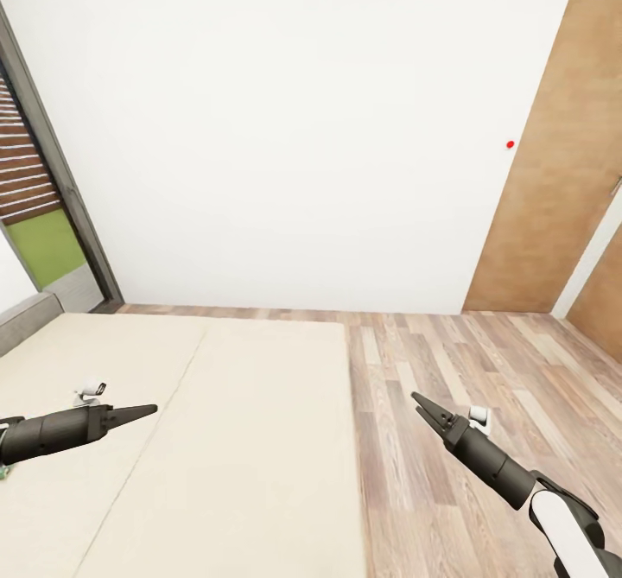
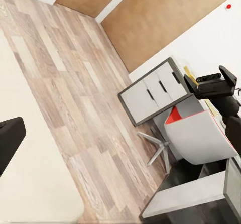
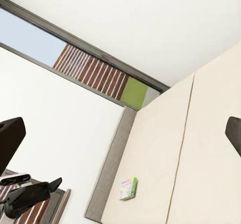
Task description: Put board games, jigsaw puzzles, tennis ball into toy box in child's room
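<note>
On bed (image 1: 225, 440), near headboard: one board game (image 3: 129, 188), light, stiff, slippery; grab by long edges; left gripper (image 1: 142, 410) and right gripper (image 1: 423, 405) both open, empty

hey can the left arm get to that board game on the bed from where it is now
Probably yes. In the right wrist view the board game lies flat on the bed near its headboard edge, nothing on or against it. The left gripper hangs over the bed, fingers wide apart, holding nothing. It is already open.

Plank floor (image 1: 484, 371), white wall (image 1: 285, 129) — wooden wardrobe doors (image 1: 557, 172), window (image 1: 34, 215).
</note>
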Tool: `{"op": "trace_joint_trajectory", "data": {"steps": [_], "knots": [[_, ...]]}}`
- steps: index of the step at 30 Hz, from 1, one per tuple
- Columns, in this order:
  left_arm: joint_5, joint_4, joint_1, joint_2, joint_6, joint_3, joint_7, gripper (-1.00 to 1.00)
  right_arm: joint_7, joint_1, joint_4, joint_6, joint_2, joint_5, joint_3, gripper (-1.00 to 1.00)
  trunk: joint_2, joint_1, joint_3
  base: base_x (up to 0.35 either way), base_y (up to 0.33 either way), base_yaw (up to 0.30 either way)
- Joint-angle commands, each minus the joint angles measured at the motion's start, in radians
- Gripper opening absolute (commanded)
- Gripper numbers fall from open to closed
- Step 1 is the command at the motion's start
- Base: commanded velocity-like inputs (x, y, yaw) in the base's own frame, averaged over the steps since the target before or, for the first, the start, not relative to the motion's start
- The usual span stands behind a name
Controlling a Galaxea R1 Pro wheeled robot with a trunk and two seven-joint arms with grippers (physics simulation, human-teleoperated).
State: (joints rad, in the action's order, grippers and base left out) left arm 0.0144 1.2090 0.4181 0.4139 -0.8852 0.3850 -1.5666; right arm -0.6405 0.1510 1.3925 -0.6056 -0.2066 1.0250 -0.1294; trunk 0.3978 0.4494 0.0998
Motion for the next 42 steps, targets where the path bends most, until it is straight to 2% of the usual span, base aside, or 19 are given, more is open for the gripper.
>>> {"op": "trace_joint_trajectory", "data": {"steps": [1, 16, 32, 42], "knots": [[-0.001, 0.000, 0.001, 0.000, -0.011, 0.000, -0.004, 1.00, 0.001, 0.001, 0.000, -0.007, 0.000, 0.006, -0.001, 1.00, 0.002, 0.001, 0.002, 0.000, 0.203, -0.014], [-0.001, 0.000, 0.001, -0.001, -0.011, 0.000, -0.004, 1.00, 0.011, 0.001, 0.000, -0.008, 0.001, 0.001, 0.000, 1.00, 0.002, 0.001, 0.002, 0.000, 0.075, -0.003], [-0.001, 0.000, 0.001, 0.000, -0.011, 0.000, -0.004, 1.00, 0.001, 0.001, 0.000, -0.007, 0.001, 0.003, 0.001, 1.00, 0.002, 0.001, 0.002, 0.000, 0.259, -0.001], [-0.001, 0.000, 0.001, 0.000, -0.011, 0.000, -0.004, 1.00, -0.001, 0.001, 0.000, -0.007, 0.001, 0.004, 0.001, 1.00, 0.002, 0.001, -0.003, 0.000, 0.219, -0.124]]}}
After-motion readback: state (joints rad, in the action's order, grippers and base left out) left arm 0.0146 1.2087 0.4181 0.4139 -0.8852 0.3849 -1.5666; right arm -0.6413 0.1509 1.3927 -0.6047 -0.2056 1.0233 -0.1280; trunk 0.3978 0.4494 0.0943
